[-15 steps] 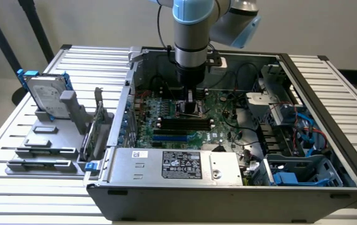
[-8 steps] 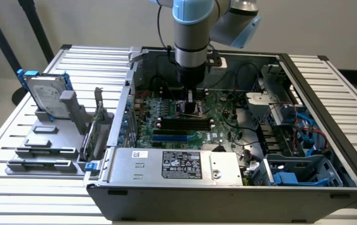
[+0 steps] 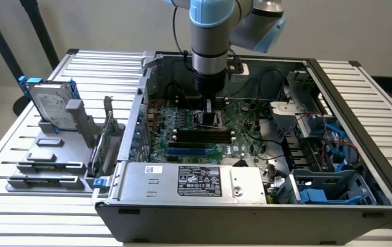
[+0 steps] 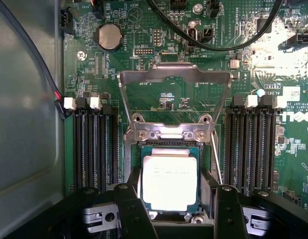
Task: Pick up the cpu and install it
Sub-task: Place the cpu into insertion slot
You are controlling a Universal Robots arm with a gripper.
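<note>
Closest to us, in the lower middle of the exterior view, is a silver box (image 3: pixel 189 180) with a label. It sits at the front of the open computer case (image 3: pixel 251 211). Just behind it, in the middle of the frame, lies the green board (image 3: pixel 237 110) with its long black slots (image 3: pixel 203 136). Behind those slots the gripper (image 3: pixel 208 116) reaches down to the board. It hangs from the arm (image 3: pixel 213 31) at the top middle. Off at the middle left, outside the case, a big hard drive (image 3: pixel 48 105) in a blue frame stands up on a grey stand (image 3: pixel 58 149).

In the wrist view, the cpu (image 4: pixel 170 181) is a small square with a shiny grey top. It lies flat and looks to be sitting in its socket on the green board. It is between the two black fingers (image 4: pixel 130 204). The fingers are spread wide, one on each side of the cpu. A thin gap shows on at least one side, so they do not seem to squeeze it. The gripper is open and holds nothing. The socket's metal lid frame (image 4: pixel 175 74) is flipped back, so the cpu is not covered.

I think the cpu is light, thin and stiff. Its top is smooth, so it could slip. The underside and the socket are likely easy to hurt. The best place to hold it is by two opposite side edges, kept flat, with a gentle squeeze.
</note>
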